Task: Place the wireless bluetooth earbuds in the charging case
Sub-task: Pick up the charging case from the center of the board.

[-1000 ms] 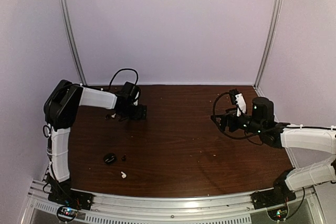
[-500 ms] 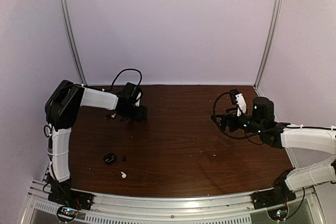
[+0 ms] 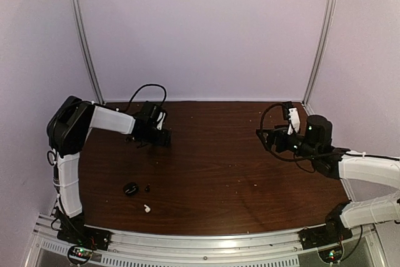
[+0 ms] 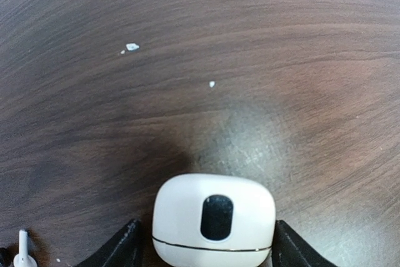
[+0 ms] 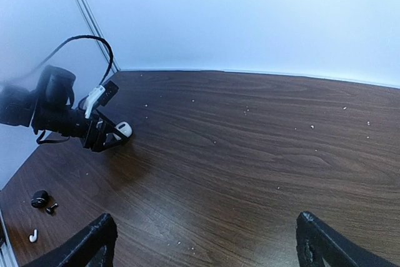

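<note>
My left gripper (image 4: 206, 245) is shut on a closed white charging case (image 4: 214, 220) with a black oval mark, low over the table at the back left (image 3: 164, 137). The case also shows in the right wrist view (image 5: 123, 129). A white earbud (image 4: 24, 256) lies just left of the left gripper's fingers. Near the front left lie a small black case (image 3: 130, 188), a black earbud (image 3: 147, 187) beside it and another white earbud (image 3: 147, 207). My right gripper (image 3: 267, 137) is open and empty, raised over the right side, far from all of them.
The brown wooden table (image 3: 219, 167) carries small white crumbs. Metal frame posts (image 3: 84, 35) stand at the back corners against the pale walls. A black cable (image 3: 147, 89) loops above the left wrist.
My left gripper has shifted slightly left and toward the front with the white case. My right arm has drawn back toward the right rear.
</note>
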{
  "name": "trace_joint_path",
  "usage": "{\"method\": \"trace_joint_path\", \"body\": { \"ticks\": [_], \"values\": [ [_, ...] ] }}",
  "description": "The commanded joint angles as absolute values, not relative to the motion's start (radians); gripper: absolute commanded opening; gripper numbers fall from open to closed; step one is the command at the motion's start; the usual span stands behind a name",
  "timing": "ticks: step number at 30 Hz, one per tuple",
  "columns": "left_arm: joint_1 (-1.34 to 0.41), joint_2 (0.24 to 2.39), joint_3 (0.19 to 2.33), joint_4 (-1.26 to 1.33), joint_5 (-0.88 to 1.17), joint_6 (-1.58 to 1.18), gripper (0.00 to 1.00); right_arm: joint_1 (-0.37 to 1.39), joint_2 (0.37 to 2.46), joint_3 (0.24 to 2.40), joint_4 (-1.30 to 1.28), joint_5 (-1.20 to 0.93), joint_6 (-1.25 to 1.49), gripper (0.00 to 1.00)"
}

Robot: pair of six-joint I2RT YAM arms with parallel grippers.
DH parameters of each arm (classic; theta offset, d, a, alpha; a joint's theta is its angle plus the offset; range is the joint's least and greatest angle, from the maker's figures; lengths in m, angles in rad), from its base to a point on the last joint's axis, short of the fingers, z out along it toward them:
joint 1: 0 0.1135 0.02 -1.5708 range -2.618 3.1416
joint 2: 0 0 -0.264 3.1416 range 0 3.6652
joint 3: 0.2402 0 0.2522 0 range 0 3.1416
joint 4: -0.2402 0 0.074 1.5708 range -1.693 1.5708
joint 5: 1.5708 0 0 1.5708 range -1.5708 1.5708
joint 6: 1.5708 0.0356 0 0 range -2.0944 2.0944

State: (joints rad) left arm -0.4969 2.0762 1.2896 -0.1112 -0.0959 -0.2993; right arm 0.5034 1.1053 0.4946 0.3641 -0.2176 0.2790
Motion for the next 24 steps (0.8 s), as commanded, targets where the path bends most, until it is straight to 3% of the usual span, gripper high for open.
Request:
{"method": "trace_joint_path", "body": {
  "ticks": [1,12,24],
  "values": [
    [-0.491,2.1,1.312,-0.076,-0.104,-0.261,0.69,0.497,1.034,0.469,0.4,-0.2,0.273,1.0],
    [-0.504,2.074,1.27,-0.009,-0.072,-0.171,0.57,0.48,1.039,0.532,0.286,-0.302,0.267,1.0],
    [-0.65,1.918,1.134,0.136,0.068,0.062,0.49,0.48,1.063,0.55,0.229,-0.465,0.342,1.0]
  ]
}}
